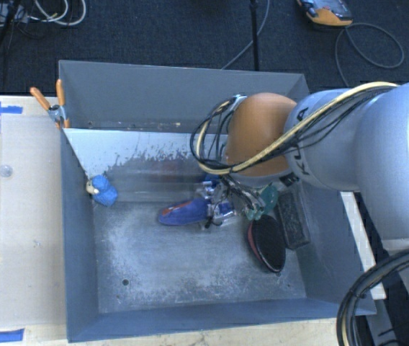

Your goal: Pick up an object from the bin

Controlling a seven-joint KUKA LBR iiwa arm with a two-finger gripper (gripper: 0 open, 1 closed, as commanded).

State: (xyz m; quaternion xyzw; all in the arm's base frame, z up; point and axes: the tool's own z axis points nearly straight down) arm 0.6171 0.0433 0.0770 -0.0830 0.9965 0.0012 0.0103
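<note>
My gripper (215, 205) is low over the middle of the bin, under the orange wrist cover. A long blue thing with a red patch (181, 213) lies on the bin floor, and its right end reaches right up to the gripper. Whether it is gripped is hidden by the gripper's own body. Just right of the gripper sits a small teal piece (267, 195). A flat black oval thing (268, 244) lies below and to the right of it.
A black rectangular block (294, 218) lies along the right wall beside the oval thing. A small blue thing with a pale yellow end (101, 190) rests against the left wall. The arm and its cables cover the bin's back right corner.
</note>
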